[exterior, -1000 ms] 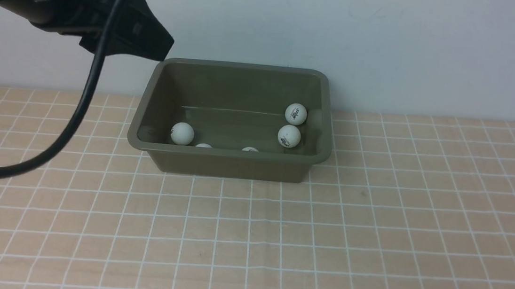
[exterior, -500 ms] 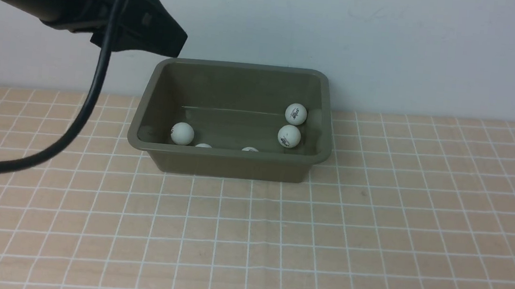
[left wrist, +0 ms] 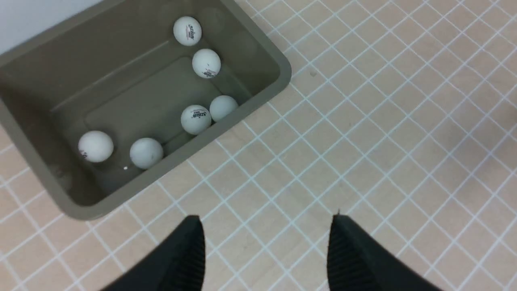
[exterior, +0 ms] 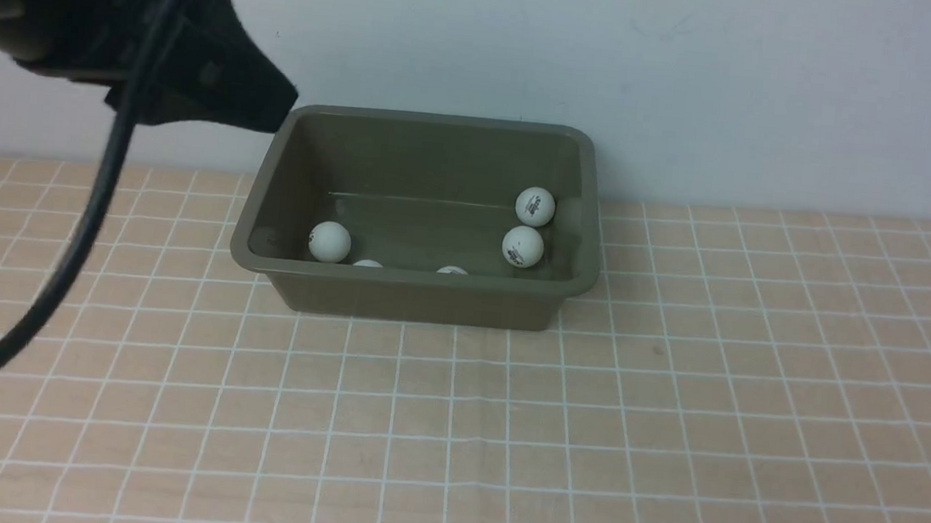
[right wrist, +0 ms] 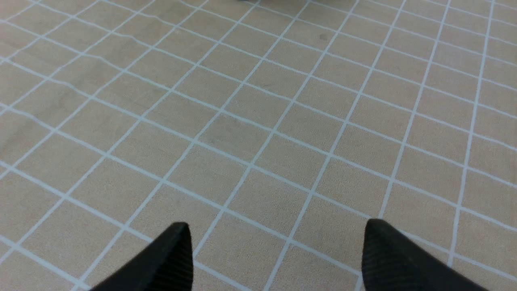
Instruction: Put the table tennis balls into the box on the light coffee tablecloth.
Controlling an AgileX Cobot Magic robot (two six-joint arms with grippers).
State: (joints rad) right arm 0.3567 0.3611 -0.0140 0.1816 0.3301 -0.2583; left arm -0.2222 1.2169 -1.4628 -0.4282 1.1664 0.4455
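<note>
The olive-green box (exterior: 419, 301) stands on the light coffee tablecloth (exterior: 500, 436) near the back wall. In the front view, table tennis balls lie in it at the right (exterior: 535, 207) (exterior: 522, 246) and the left (exterior: 329, 241), and two more peek over the near wall. The left wrist view shows the box (left wrist: 284, 70) with several white balls, among them one (left wrist: 188, 30), another (left wrist: 196, 119) and a third (left wrist: 95, 146). My left gripper (left wrist: 266, 218) is open and empty, raised beside the box; in the front view it (exterior: 267, 101) hangs above the box's far left corner. My right gripper (right wrist: 276, 226) is open and empty over bare cloth (right wrist: 258, 121).
A pale wall runs right behind the box. My left arm's black cable (exterior: 84, 233) hangs over the left part of the cloth. No balls lie on the cloth in any view.
My left arm first shifted right, then drew back left and nearer the camera. Its cable swung left. The balls and the box have not moved.
</note>
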